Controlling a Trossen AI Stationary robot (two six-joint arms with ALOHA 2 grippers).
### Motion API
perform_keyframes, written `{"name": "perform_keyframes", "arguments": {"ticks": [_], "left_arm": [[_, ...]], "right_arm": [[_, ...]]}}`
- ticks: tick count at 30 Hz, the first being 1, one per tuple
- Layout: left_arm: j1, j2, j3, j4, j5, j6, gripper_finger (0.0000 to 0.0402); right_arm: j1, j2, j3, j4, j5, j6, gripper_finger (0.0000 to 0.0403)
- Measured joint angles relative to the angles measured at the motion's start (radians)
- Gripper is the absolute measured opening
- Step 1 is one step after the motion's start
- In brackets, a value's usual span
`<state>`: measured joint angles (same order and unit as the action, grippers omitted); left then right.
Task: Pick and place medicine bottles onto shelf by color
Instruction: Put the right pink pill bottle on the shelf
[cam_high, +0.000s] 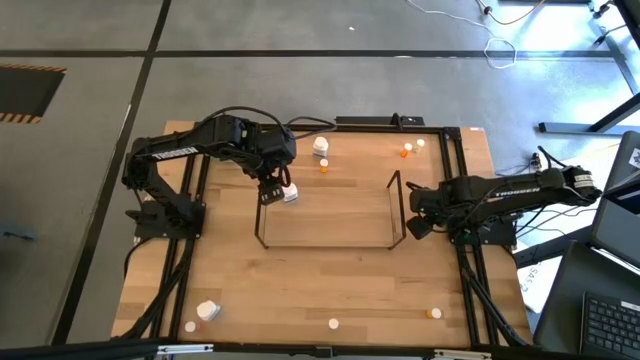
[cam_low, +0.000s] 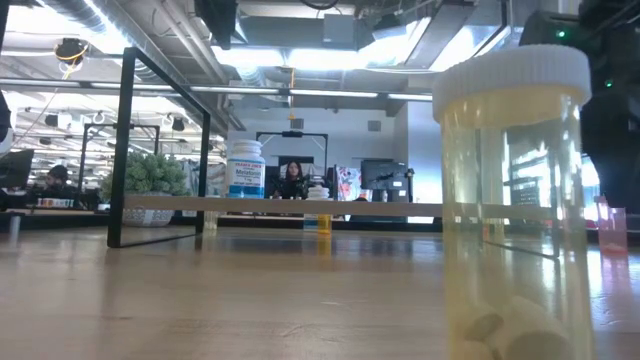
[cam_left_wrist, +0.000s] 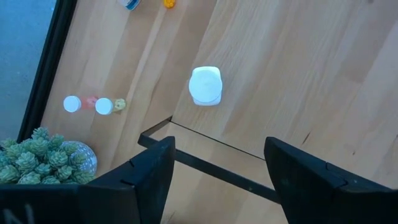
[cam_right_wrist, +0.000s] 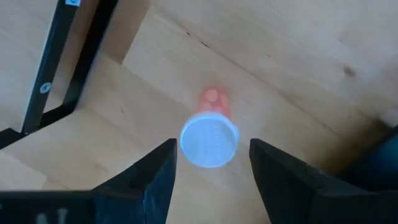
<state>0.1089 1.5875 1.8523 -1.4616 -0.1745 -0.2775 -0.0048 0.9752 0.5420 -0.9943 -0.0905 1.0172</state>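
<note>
The shelf (cam_high: 330, 243) is a black wire rack with a wood base at the table's middle. A larger white bottle (cam_high: 290, 193) stands upright on the shelf's far left corner. It also shows in the left wrist view (cam_left_wrist: 205, 85) and in the low view (cam_low: 245, 168). My left gripper (cam_left_wrist: 221, 149) hovers open above it, just to its left in the high view (cam_high: 273, 185). My right gripper (cam_high: 415, 220) is open beside the shelf's right end. It points down over a small pink bottle with a white cap (cam_right_wrist: 210, 140), which stands upright on the table and also shows in the low view (cam_low: 612, 228). My right gripper's fingers (cam_right_wrist: 158, 171) stand on either side of the pink bottle's white cap (cam_right_wrist: 193, 146), coming from above. I cannot tell whether they touch it. The bottle stands on the table.
A white bottle (cam_high: 320, 147) and small orange ones (cam_high: 323, 167) (cam_high: 406, 151) stand beyond the shelf. More bottles stand along the near edge (cam_high: 207, 311) (cam_high: 333, 323) (cam_high: 435, 313). A cream bottle (cam_low: 515, 200) is close to the low camera. A green plant (cam_left_wrist: 43, 155) shows in the left wrist view.
</note>
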Motion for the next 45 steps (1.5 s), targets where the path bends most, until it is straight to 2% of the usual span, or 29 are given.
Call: {"name": "perform_keyframes", "arguments": {"ticks": [6, 10, 14, 27, 32, 38, 45], "left_arm": [[0.000, 0.000, 0.000, 0.004, 0.000, 0.000, 0.0241], [0.000, 0.000, 0.000, 0.004, 0.000, 0.000, 0.0241], [0.000, 0.000, 0.000, 0.004, 0.000, 0.000, 0.0241], [0.000, 0.000, 0.000, 0.004, 0.000, 0.000, 0.0241], [0.000, 0.000, 0.000, 0.004, 0.000, 0.001, 0.0241], [0.000, 0.000, 0.000, 0.004, 0.000, 0.026, 0.0241], [0.000, 0.000, 0.000, 0.004, 0.000, 0.026, 0.0241]], "right_arm": [[0.000, 0.000, 0.000, 0.057, 0.023, 0.001, 0.0204], [0.000, 0.000, 0.000, 0.047, 0.070, 0.048, 0.0204], [0.000, 0.000, 0.000, 0.047, 0.071, 0.052, 0.0201], [0.000, 0.055, 0.004, 0.030, 0.044, 0.056, 0.0113], [0.000, 0.062, 0.005, 0.030, 0.039, 0.078, 0.0109], [0.000, 0.063, 0.058, -0.047, -0.007, 0.107, 0.0111], [0.000, 0.063, 0.180, -0.201, -0.009, 0.110, 0.0107]]}}
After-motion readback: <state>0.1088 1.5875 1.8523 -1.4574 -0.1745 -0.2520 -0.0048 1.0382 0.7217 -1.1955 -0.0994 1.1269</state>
